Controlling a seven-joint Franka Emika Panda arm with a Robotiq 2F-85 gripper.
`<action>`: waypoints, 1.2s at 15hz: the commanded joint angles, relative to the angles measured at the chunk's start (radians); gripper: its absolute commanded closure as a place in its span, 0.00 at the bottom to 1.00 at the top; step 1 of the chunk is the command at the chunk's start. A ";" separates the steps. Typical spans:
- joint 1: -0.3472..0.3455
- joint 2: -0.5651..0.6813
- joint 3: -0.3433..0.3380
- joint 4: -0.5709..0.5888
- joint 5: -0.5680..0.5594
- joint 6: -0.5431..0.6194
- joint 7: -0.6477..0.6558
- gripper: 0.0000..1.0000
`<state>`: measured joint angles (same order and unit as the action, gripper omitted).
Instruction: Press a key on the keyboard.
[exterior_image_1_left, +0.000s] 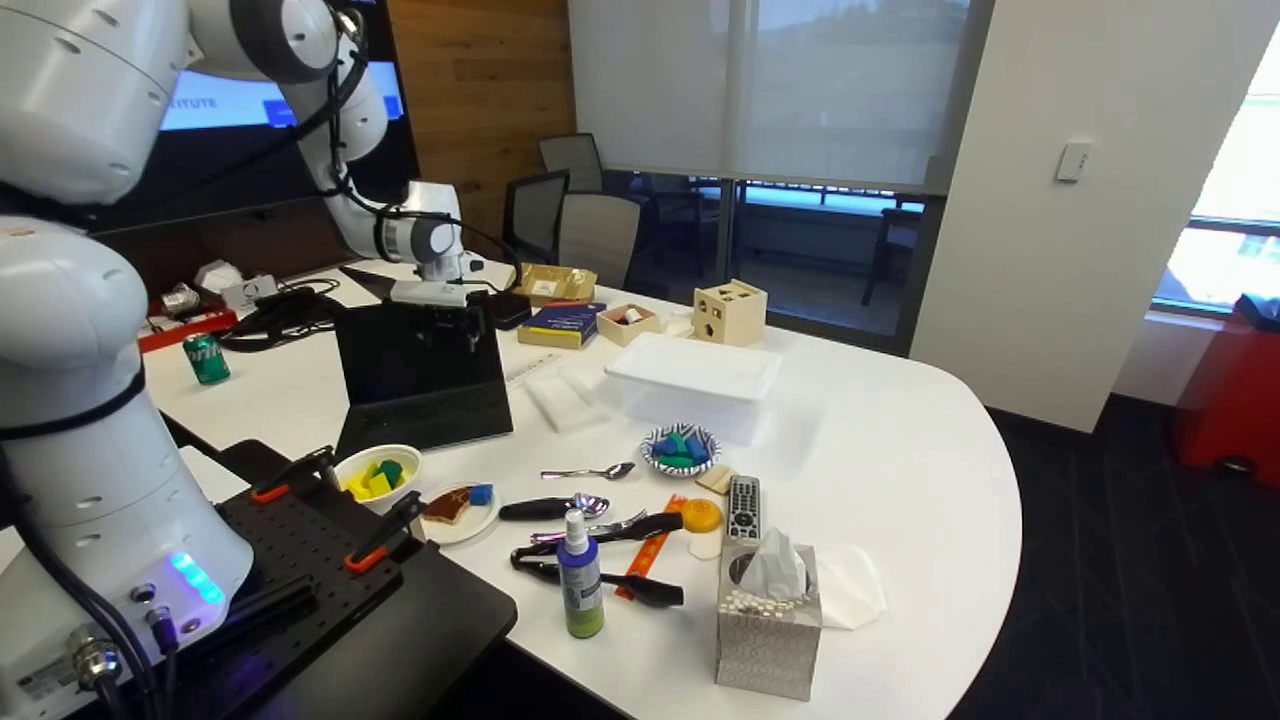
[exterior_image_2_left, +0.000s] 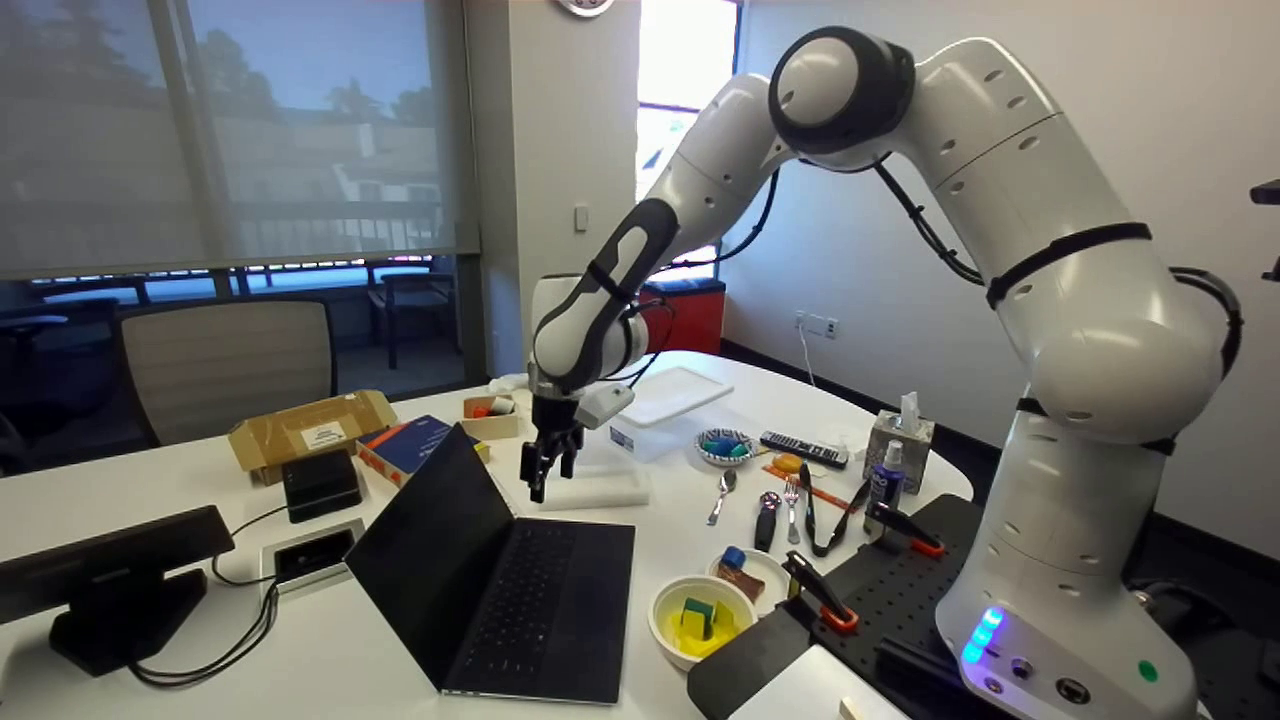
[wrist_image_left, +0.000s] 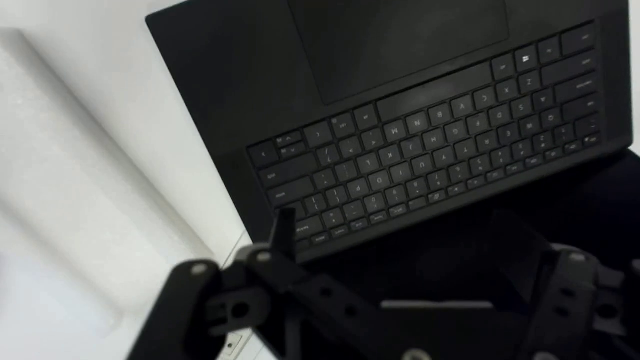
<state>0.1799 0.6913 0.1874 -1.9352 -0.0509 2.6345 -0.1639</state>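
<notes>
1. Surface: a white counter (exterior_image_1_left: 920, 450), rounded at one end. The robot's black mount (exterior_image_1_left: 330, 540) adjoins one long edge; a shaded window (exterior_image_1_left: 850, 90) stands beyond the opposite edge.
2. Task item: the keyboard (wrist_image_left: 425, 150), built into a black laptop (exterior_image_2_left: 590, 610) inward of the mount's edge. The laptop's front side faces that edge; its screen (exterior_image_2_left: 440, 560) is dark, raised and leaning back.
3. I see the arm (exterior_image_2_left: 1030, 170) reach inward from the mount's edge, over the counter.
4. The gripper (exterior_image_2_left: 552, 468) hangs in the air above the laptop's keyboard. Its fingers (wrist_image_left: 285, 237) are spread well apart; the gap between them is vacant and I see nothing gripped.
5. Mount's edge, in front of the laptop: a white bowl (exterior_image_2_left: 668, 645) with yellow and green pieces (exterior_image_1_left: 380, 480), and beside it a plate (exterior_image_1_left: 475, 523) bearing a brown piece (exterior_image_1_left: 446, 506) and a blue one (exterior_image_1_left: 481, 494).
6. Same edge, nearer the corner where the rounded end begins: a spray bottle (exterior_image_1_left: 581, 585), upright, and a tissue box (exterior_image_1_left: 768, 640) with one tissue (exterior_image_1_left: 776, 570) standing out of its top.
7. Inward from the tissue box: a remote (exterior_image_1_left: 744, 510), lying flat, then a patterned bowl (exterior_image_1_left: 650, 455) holding blue and green pieces (exterior_image_1_left: 680, 448).
8. Toward the window edge: a clear box (exterior_image_1_left: 680, 408) with a white lid (exterior_image_1_left: 695, 365) and, beyond it, a wooden box (exterior_image_1_left: 745, 318) with cut-out holes.
</notes>
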 joint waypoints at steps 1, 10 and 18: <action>0.059 0.114 -0.055 0.120 -0.046 0.034 0.061 0.32; 0.096 0.258 -0.084 0.301 -0.078 -0.021 0.062 1.00; 0.078 0.370 -0.069 0.436 -0.074 -0.078 0.024 1.00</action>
<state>0.2694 1.0223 0.1077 -1.5685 -0.1111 2.6062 -0.1179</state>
